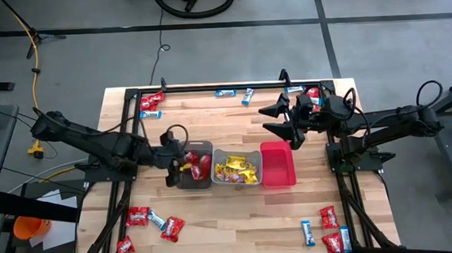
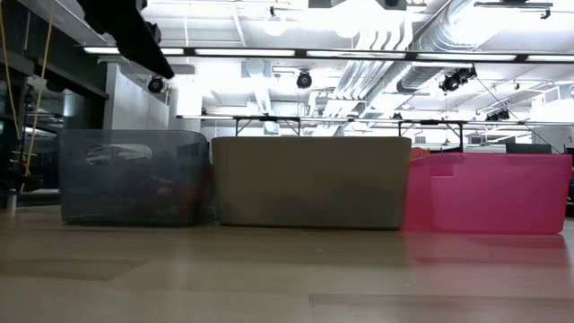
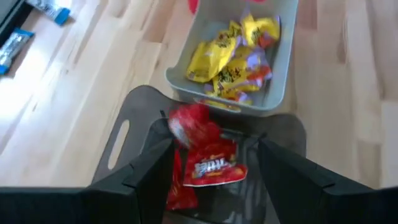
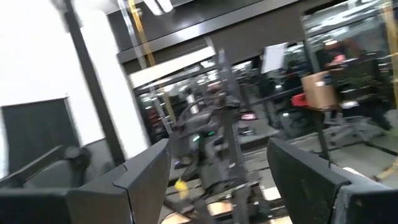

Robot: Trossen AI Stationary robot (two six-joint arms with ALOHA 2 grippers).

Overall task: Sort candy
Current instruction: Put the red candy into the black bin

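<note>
Three bins stand in a row mid-table: a dark bin [image 1: 195, 177] holding red packets [image 3: 208, 165], a grey bin [image 1: 236, 168] holding yellow packets [image 3: 233, 56], and a pink bin [image 1: 277, 164]. My left gripper [image 1: 175, 169] [image 3: 214, 168] hangs open over the dark bin, slanting down. A red packet [image 3: 189, 121] shows blurred between its fingertips, and I see no finger on it. My right gripper [image 1: 276, 116] [image 4: 217, 180] is open with nothing between its fingers. It is raised over the far right of the table and points out into the room.
Loose candy lies around the table: red packets [image 1: 151, 103] and blue bars [image 1: 226, 92] along the far edge, more red packets [image 1: 138, 216] near left, and red and blue ones [image 1: 329, 216] near right. A black frame [image 1: 231, 85] borders the table.
</note>
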